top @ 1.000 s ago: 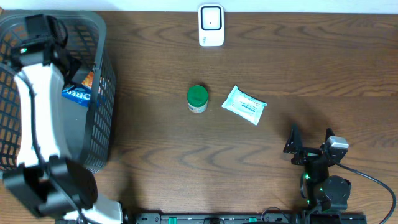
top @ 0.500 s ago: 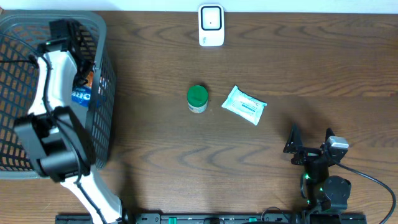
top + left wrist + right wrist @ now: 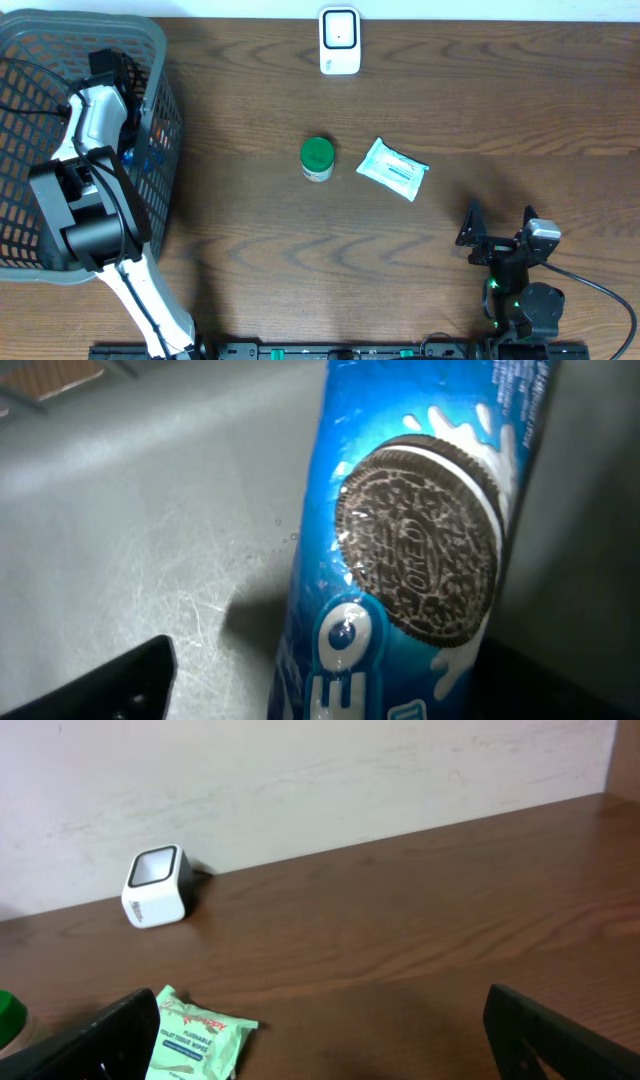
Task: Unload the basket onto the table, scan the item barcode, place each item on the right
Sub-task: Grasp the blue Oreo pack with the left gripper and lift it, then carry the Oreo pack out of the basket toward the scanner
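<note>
The Oreo pack (image 3: 410, 560) lies inside the basket (image 3: 165, 210), at the left edge of the overhead view. From above only slivers of its blue wrapper show, close to the basket's right wall and mostly covered by the left arm. In the left wrist view the pack fills the centre and right of the frame. It runs from the top edge down to the bottom, tilted a little, with the printed cookie and a splash of white facing the camera. It rests on the basket's grey floor. No barcode can be seen on the side that shows.

The left gripper (image 3: 330, 680) reaches down into the basket with the pack between its 2 fingers. 1 dark finger (image 3: 125, 685) shows at the lower left of the wrist view, apart from the wrapper, and the lower right corner is too dark to read. The fingers are still wide open and do not grip the pack.

The scanner (image 3: 340, 40), a small white box, stands at the top centre of the overhead view, well apart from the basket. Below it, near the middle of the table (image 3: 450, 100), sits a green-lidded jar (image 3: 317, 158). A wipes packet (image 3: 393, 168) lies flat just to its right, not touching it.

The right gripper (image 3: 499, 225) sits at the lower right of the overhead view, its fingers spread wide and holding nothing.
</note>
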